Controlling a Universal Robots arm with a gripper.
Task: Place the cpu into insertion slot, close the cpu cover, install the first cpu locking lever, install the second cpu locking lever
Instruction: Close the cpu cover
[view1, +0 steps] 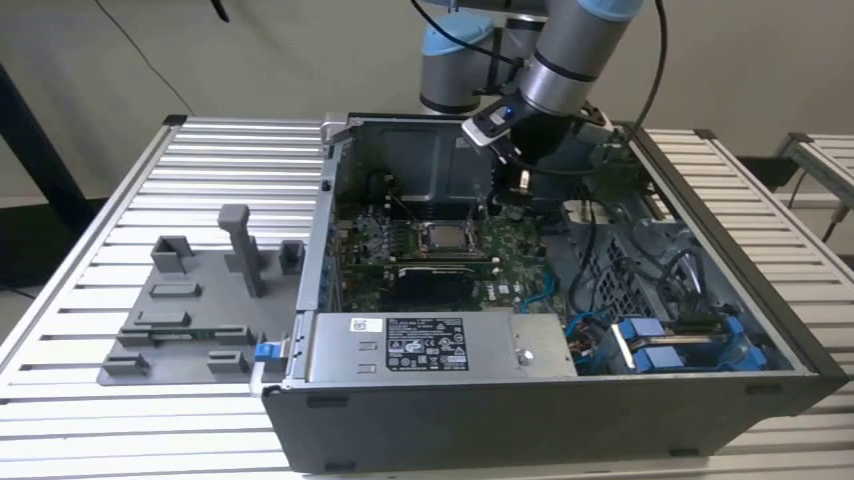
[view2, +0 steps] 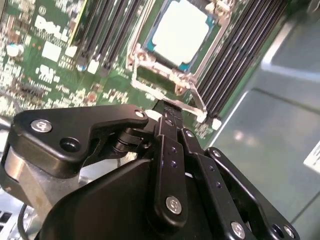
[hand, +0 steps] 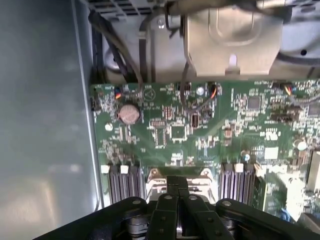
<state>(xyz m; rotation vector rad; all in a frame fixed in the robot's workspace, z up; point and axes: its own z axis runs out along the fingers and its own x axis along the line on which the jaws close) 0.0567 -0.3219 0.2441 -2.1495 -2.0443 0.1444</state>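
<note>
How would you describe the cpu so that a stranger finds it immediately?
Start at the open computer case, then the green motherboard inside it. The cpu is the pale silvery square near its middle; its neighbours are long black slots, not square or shiny.

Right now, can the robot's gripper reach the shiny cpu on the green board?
Probably yes. The computer case is open, and in the second wrist view the gripper hangs close to the cpu, with nothing lying between them.

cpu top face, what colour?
The cpu top is pale silvery metal; it shows best in the second wrist view.
</note>
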